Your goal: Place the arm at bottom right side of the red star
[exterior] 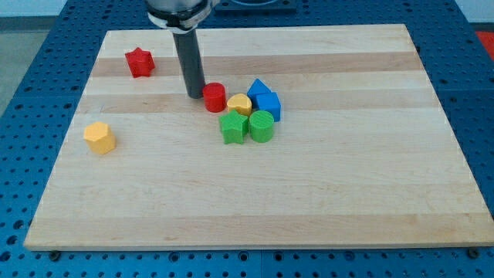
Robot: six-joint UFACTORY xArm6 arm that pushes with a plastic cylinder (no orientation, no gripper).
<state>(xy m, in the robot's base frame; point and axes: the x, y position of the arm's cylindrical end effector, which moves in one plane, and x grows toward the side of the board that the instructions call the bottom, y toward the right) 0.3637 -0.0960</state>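
yellow hexagon block [99, 137] sits nearest us, near left on the board [255, 208]. red star [140, 62] is way off at the far left, alone, resting flat. looks like a small chunky plastic piece, light and rigid, probably slides easily, so we'd guess any bump would shove it. no claw on this rig, just a rod, nothing to spread or pinch. our tip [194, 95] is just left of the red cylinder [214, 98], well apart from the star on its left.

Wooden board [347, 201] on blue pegboard [23, 116], carrying eight coloured blocks.
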